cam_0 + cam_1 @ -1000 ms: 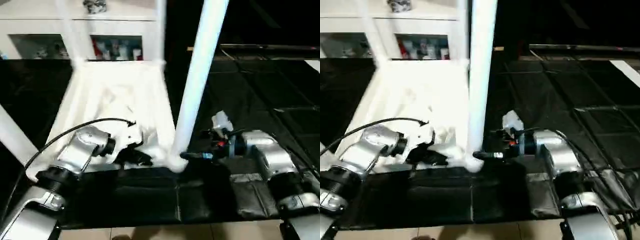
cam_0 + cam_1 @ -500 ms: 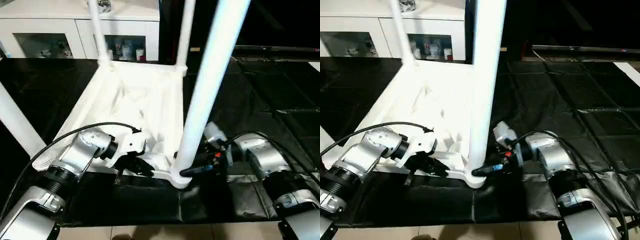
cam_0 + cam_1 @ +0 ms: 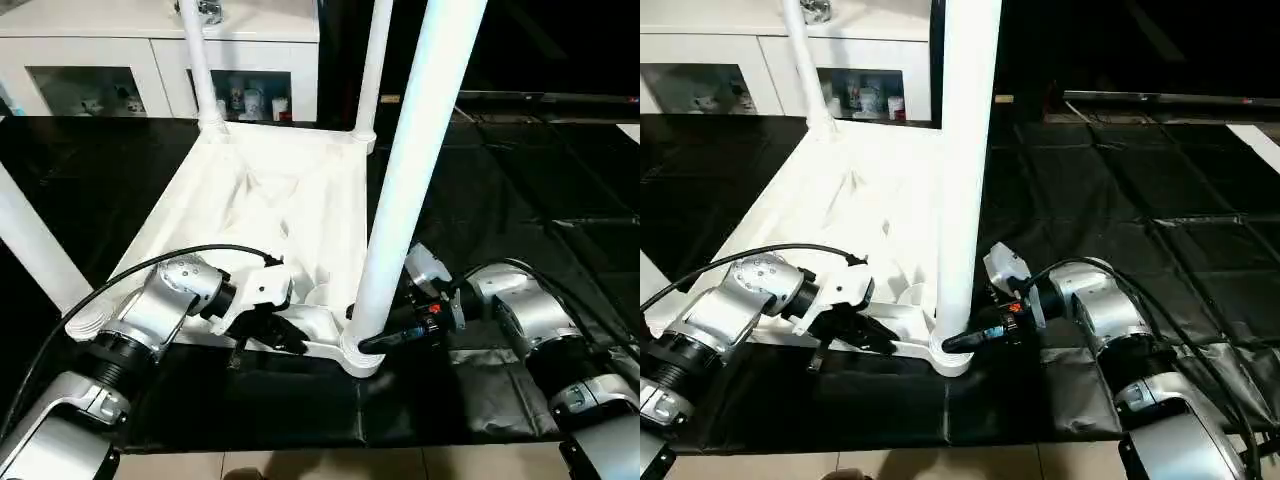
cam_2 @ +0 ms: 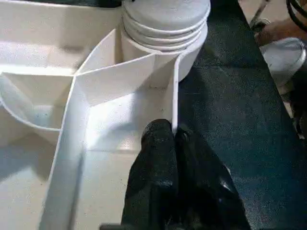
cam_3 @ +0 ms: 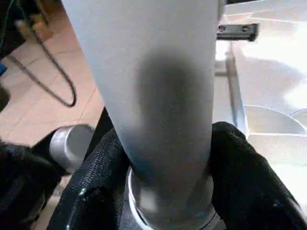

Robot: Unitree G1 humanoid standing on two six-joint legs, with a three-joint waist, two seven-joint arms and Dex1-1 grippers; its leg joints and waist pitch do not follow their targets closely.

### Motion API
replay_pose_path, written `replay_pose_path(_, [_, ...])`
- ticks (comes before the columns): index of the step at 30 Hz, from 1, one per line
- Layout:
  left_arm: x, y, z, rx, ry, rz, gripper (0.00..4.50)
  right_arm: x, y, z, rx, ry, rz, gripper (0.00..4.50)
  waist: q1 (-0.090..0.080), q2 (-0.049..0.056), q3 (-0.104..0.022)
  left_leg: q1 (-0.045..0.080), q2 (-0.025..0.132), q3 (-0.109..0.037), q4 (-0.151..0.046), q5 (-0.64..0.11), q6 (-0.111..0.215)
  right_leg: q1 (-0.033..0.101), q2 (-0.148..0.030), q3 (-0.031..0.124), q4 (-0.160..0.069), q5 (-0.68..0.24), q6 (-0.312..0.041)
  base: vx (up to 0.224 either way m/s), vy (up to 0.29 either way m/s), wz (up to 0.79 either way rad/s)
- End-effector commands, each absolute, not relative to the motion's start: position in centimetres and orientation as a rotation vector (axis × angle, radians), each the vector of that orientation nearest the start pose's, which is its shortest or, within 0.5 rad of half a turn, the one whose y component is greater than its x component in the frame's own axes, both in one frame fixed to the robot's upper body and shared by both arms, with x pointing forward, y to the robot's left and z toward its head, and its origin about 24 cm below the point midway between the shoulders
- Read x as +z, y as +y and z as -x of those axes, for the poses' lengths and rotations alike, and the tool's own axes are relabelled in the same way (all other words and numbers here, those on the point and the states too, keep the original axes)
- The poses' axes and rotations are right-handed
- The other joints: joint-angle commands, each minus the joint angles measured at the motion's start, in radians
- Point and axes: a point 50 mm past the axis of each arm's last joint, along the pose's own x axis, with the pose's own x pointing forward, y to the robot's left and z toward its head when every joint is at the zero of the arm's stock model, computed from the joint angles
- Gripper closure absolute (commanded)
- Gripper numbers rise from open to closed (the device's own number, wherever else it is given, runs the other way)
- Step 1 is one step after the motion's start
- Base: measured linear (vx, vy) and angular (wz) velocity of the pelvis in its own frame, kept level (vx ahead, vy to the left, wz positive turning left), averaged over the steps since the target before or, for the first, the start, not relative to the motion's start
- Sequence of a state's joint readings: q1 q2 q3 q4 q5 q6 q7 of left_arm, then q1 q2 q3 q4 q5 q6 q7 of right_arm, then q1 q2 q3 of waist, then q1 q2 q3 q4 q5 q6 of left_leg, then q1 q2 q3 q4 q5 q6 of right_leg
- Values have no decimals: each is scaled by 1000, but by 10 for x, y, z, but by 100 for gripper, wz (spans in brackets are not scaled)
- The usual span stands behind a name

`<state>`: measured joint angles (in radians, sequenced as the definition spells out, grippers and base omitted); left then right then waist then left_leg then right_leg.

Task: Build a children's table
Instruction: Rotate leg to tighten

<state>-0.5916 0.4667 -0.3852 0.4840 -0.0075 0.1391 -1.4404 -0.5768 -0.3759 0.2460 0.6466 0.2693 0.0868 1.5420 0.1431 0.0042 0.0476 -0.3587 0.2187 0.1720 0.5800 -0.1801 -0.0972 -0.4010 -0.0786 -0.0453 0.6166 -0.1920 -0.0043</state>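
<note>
Since a second ago our right gripper (image 5: 163, 191) has closed around the near leg (image 3: 415, 170) at its corner socket; our left gripper (image 4: 165, 158), shut, pinches the upturned tabletop's (image 3: 270, 190) rim. Twisting could tilt the leg

Both head views look forward and steeply down from above the silver forearms, facing toward twelve o'clock across the black-covered work table (image 3: 520, 190) to a white cabinet (image 3: 150, 60) at the far edge. They share almost the whole scene, the upturned children's table (image 3: 270, 190) and its near leg (image 3: 410, 180) sitting farther left in the right eye view. The left wrist view sits very close behind the left tool (image 4: 170, 143), looking along its fingers at the ribbed underside and the threaded base of the near leg. The right wrist view is closer still, the near leg rising between the right tool's (image 5: 165, 158) fingers (image 5: 240, 167).
</note>
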Motion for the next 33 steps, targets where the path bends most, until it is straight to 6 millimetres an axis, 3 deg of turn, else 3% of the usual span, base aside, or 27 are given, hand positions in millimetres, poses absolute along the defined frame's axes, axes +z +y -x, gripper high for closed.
replay_pose_path(1, [61, 127, -307, -1528, 540, -429, 450, 55, -129, -304, 1544, 344, -32, 239, -11, 3, -60, 8, 7, 8, -66, -217, 20, 49, -46, 29, -68, -165, -247, 0, 0, 0])
replay_pose_path(3, [62, 120, -311, -1472, 530, -379, 450, 52, -119, -308, 1429, 338, -61, 239, -15, 2, -57, 12, 6, 8, -69, -248, 3, 46, -48, 30, -77, -255, -219, 0, 0, 0])
replay_pose_path(6, [62, 112, -316, -1405, 529, -356, 450, 49, -103, -314, 1299, 339, -95, 242, -39, -2, -54, 6, 1, -1, -76, -269, -18, 50, -51, 29, -87, -376, -165, 0, 0, 0])
replay_pose_path(9, [63, 98, -324, -1279, 516, -317, 450, 46, -85, -325, 1094, 360, -116, 243, -65, -3, -51, -8, -5, -8, -81, -258, -30, 55, -50, 23, -93, -434, -128, 0, 0, 0])
replay_pose_path(10, [63, 96, -325, -1257, 512, -312, 450, 45, -82, -327, 1067, 362, -118, 243, -69, -1, -55, -4, -5, -11, -81, -257, -34, 52, -53, 23, -95, -438, -126, 0, 0, 0])
replay_pose_path(16, [68, 74, -337, -1077, 465, -242, 450, 44, -59, -335, 889, 382, -134, 246, -85, -2, -60, -1, -8, -4, -72, -215, 0, 47, -44, 27, -90, -293, -183, 0, 0, 0])
replay_pose_path(21, [68, 70, -332, -1096, 457, -230, 450, 46, -53, -327, 963, 361, -136, 246, -82, 0, -64, -3, -6, -2, -68, -151, 35, 55, -42, 28, -77, -121, -223, 0, 0, 0])
replay_pose_path(22, [67, 71, -331, -1105, 459, -238, 450, 46, -53, -326, 967, 356, -137, 193, -82, 1, -63, -2, -6, -1, -68, -158, 37, 55, -43, 28, -77, -117, -230, 0, 0, 0])
replay_pose_path(23, [66, 72, -330, -1108, 465, -242, 450, 46, -54, -326, 970, 350, -133, 180, -82, 1, -62, -1, -6, -1, -69, -166, 37, 55, -44, 28, -78, -126, -232, 0, 0, 0])
replay_pose_path(29, [64, 88, -325, -1174, 439, -288, 450, 47, -70, -324, 1024, 333, -106, 142, -82, 1, -61, -1, -4, -2, -72, -196, 37, 56, -46, 30, -83, -170, -220, 0, 0, 0])
replay_pose_path(33, [65, 100, -319, -1257, 417, -326, 450, 47, -88, -322, 1105, 329, -41, 101, -75, 3, -62, 4, 0, 1, -70, -194, 44, 54, -46, 30, -79, -134, -242, 0, 0, 0])
